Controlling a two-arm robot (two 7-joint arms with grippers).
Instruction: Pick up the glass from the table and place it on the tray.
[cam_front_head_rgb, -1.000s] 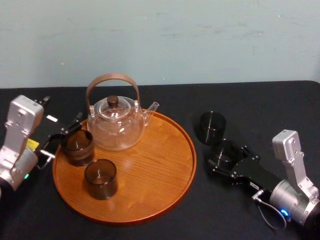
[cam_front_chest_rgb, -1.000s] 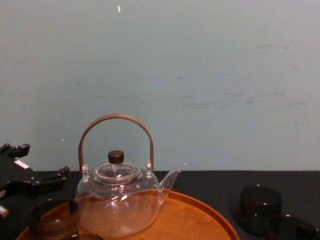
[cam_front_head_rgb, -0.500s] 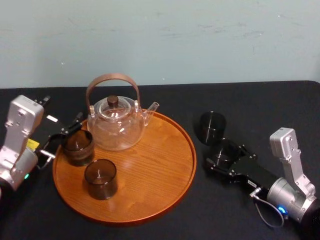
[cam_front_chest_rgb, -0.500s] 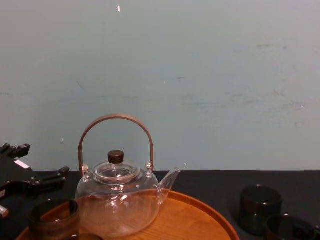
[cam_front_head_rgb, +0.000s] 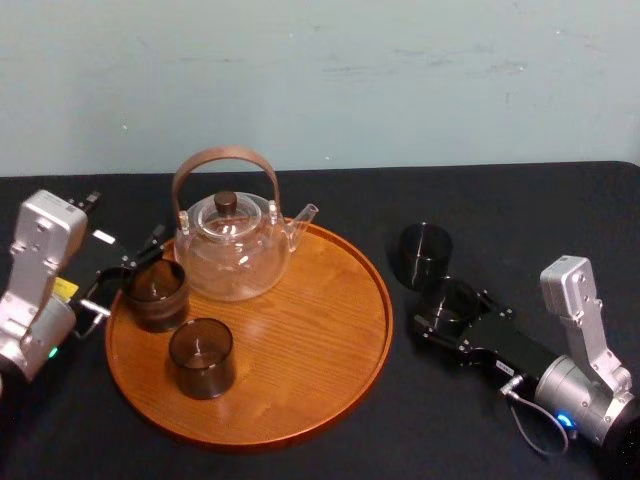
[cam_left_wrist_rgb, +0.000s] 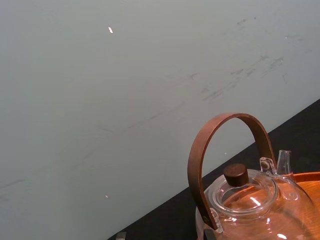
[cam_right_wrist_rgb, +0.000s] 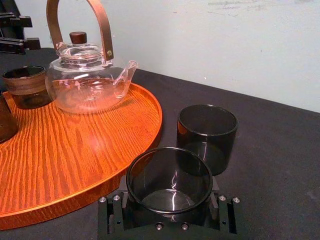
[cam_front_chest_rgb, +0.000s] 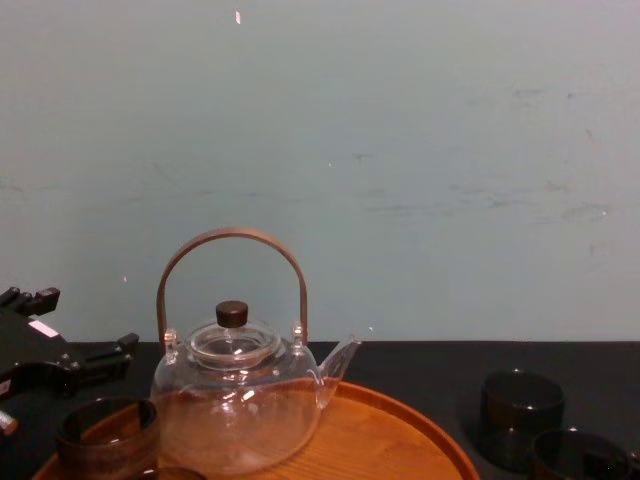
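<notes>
A dark smoky glass (cam_right_wrist_rgb: 170, 177) stands on the black table just right of the tray (cam_front_head_rgb: 330, 330), the round wooden one. My right gripper (cam_right_wrist_rgb: 169, 212) reaches in low from the right. Its fingers press against both sides of the glass's base, shut on it. In the head view the same glass (cam_front_head_rgb: 452, 296) sits inside that gripper (cam_front_head_rgb: 447, 306). My left gripper (cam_front_head_rgb: 125, 275) rests open at the tray's left edge, beside a brown glass (cam_front_head_rgb: 155, 293) standing on the tray.
A glass teapot (cam_front_head_rgb: 232, 250) with a curved wooden handle stands at the tray's back. Another brown glass (cam_front_head_rgb: 201, 357) stands on the tray's near left. A second dark glass (cam_right_wrist_rgb: 207, 130) stands on the table right behind the held one.
The right gripper's fingers have drawn in onto the glass, and the arm has shifted slightly. The left arm and the things on the tray have stayed put.
</notes>
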